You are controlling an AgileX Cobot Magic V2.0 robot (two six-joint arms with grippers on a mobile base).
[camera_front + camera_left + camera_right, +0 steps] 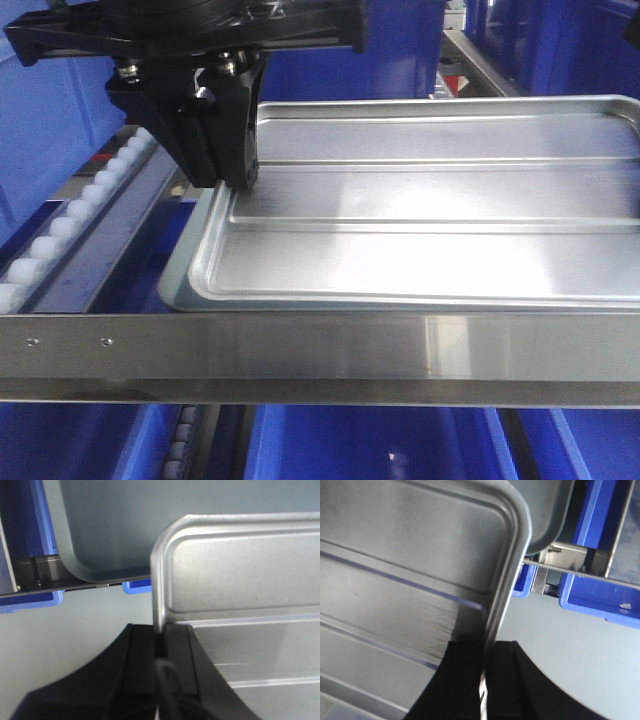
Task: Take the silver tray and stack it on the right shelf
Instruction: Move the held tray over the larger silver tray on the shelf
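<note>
Right shelf point(300, 350) bar, silver tray point(430, 220) behind, grey tray point(180, 272) beneath

We saw the shiny rectangular silver tray point(430, 230) cut off at the front view's edge, hiding most of the dull grey tray point(183, 275) beneath.
</note>
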